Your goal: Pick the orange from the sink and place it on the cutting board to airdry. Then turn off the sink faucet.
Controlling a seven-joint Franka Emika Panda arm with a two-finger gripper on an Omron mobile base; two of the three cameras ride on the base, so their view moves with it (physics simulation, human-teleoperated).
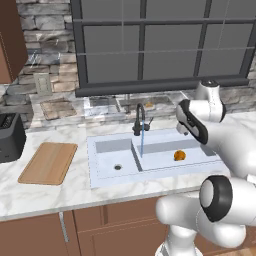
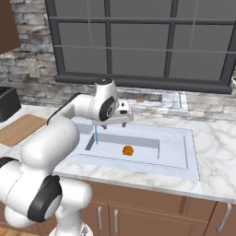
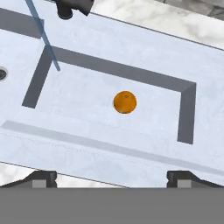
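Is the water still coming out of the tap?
Yes, it is on. A thin blue stream falls from the sink faucet spout into the sink, near the orange.

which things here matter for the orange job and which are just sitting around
Job: orange, sink, cutting board, sink faucet with water running, gripper open above the basin.
Bystanders: black toaster, wall outlet, window.

The arm hides the sink faucet in the right base view; the toaster is cut off at the counter's left edge.
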